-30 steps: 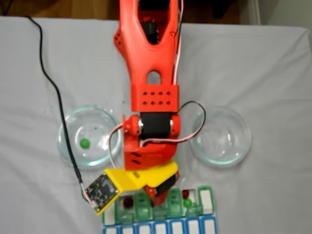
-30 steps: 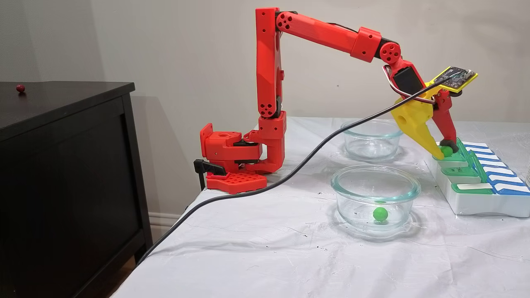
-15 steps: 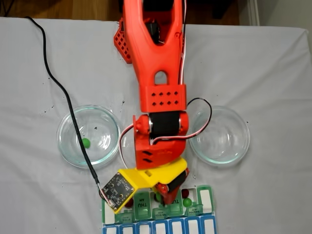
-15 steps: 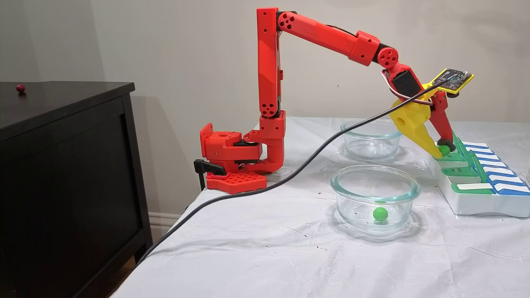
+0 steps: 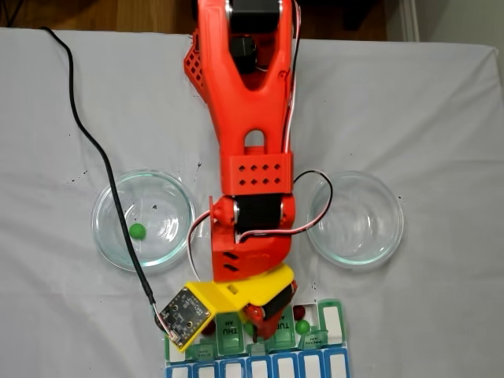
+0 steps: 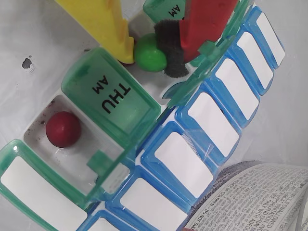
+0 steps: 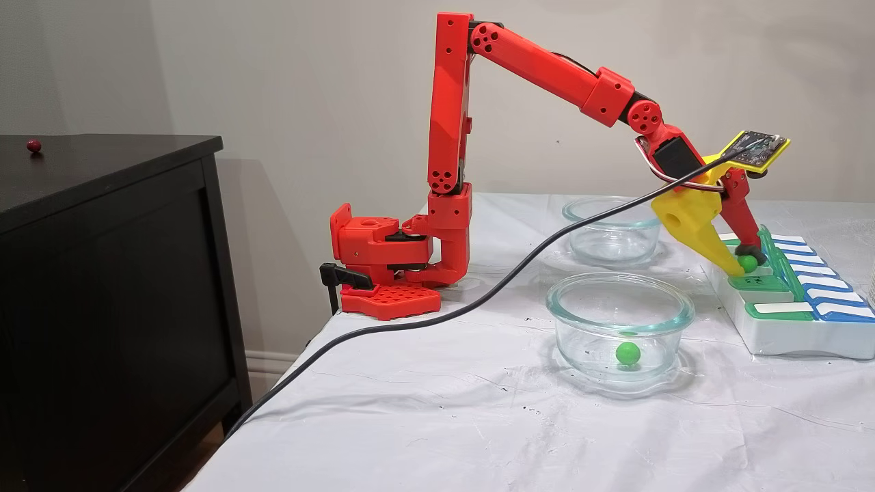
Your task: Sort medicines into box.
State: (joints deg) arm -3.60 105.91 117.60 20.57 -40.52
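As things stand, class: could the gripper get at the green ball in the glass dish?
Probably not yet: the gripper is shut on another green ball over the box. Once empty, likely yes: the dish is open-topped, its ball uncovered.

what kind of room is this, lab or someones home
Probably a home room, not a lab. The red arm sits on a table under a creased white cloth, beside a dark wooden cabinet, against a plain painted wall with a baseboard. Wood flooring shows past the table.
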